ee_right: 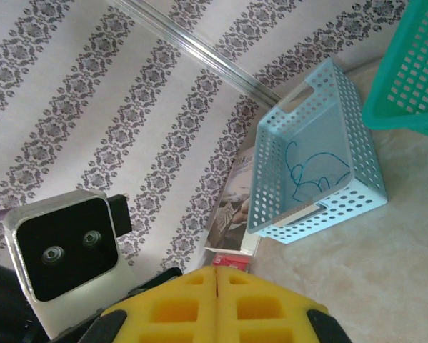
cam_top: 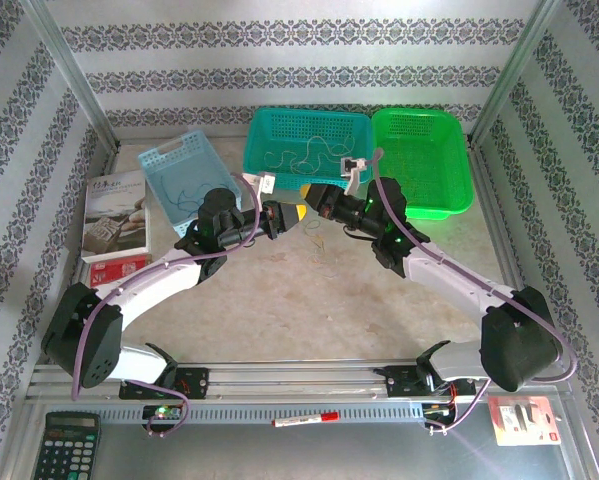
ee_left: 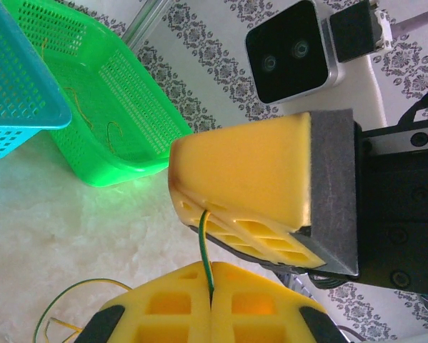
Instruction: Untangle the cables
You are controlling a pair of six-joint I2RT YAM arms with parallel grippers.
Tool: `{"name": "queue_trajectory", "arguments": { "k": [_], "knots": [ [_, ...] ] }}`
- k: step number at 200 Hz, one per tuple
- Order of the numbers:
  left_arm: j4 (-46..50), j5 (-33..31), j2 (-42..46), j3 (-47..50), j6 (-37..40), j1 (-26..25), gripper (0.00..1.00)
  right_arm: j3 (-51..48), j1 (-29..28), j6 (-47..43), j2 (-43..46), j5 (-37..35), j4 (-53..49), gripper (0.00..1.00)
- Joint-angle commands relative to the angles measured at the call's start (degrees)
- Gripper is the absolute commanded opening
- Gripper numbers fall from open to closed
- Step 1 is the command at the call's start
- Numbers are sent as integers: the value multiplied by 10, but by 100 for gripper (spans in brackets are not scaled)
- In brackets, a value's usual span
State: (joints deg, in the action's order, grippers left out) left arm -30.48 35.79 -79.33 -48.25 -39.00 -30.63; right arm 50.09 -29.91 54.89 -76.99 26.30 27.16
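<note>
Nearest the left wrist camera, the left gripper (ee_left: 211, 282) has its yellow fingers (ee_left: 163, 307) pressed together on a thin green-yellow cable (ee_left: 205, 246). This cable runs a short way up into the tip of the right gripper (ee_left: 192, 204), whose fingers are likewise clamped on it. The two tips sit just apart, joined by that strand alone. A loose green-yellow loop (ee_left: 63, 300) lies on the table (ee_left: 71, 214) at lower left.

From above, both grippers meet over mid-table, in front of the teal basket (cam_top: 259, 140), with fine strands (cam_top: 319, 245) on the surface just below them. Basket contents:
- teal — white strands (cam_top: 309, 155)
- green basket (cam_top: 457, 160) — yellow-tan strands (ee_left: 113, 132)
- light-blue basket (ee_right: 328, 196) — one blue cable (ee_right: 306, 168)

A book (cam_top: 114, 215) lies beside the light-blue basket. A calculator (cam_top: 64, 445) and a marker (cam_top: 304, 418) lie at the near edge.
</note>
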Motion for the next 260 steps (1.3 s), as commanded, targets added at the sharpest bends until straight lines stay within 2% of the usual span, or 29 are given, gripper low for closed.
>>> {"name": "queue_trajectory", "arguments": {
  "k": [1, 7, 19, 39, 60, 79, 196, 215, 260],
  "knots": [
    [-31, 5, 8, -16, 5, 2, 0, 28, -7, -1, 11, 5, 20, 0],
    [-32, 5, 6, -17, 6, 3, 4, 34, -7, -2, 11, 8, 18, 0],
    [-37, 3, 5, -14, 5, 2, 24, 48, -7, -2, 12, 16, 14, 0],
    [-46, -1, 0, -12, 7, 3, 48, 74, -7, -1, 11, 28, 7, 0],
    [-48, -4, -10, -15, 12, 2, 59, 101, -8, 0, 12, 37, -1, 0],
    [-56, -6, -23, -14, 13, 2, 62, 122, -8, 2, 15, 42, -7, 0],
    [-126, -18, -106, -3, 2, 3, 61, 218, -14, 6, 8, 49, -26, 0],
    [-131, -20, -114, 1, 3, 2, 54, 221, -14, 3, 7, 46, -29, 0],
    [-159, -12, -128, 21, -10, 2, 20, 224, -7, -2, 5, 42, -33, 0]
  ]
}}
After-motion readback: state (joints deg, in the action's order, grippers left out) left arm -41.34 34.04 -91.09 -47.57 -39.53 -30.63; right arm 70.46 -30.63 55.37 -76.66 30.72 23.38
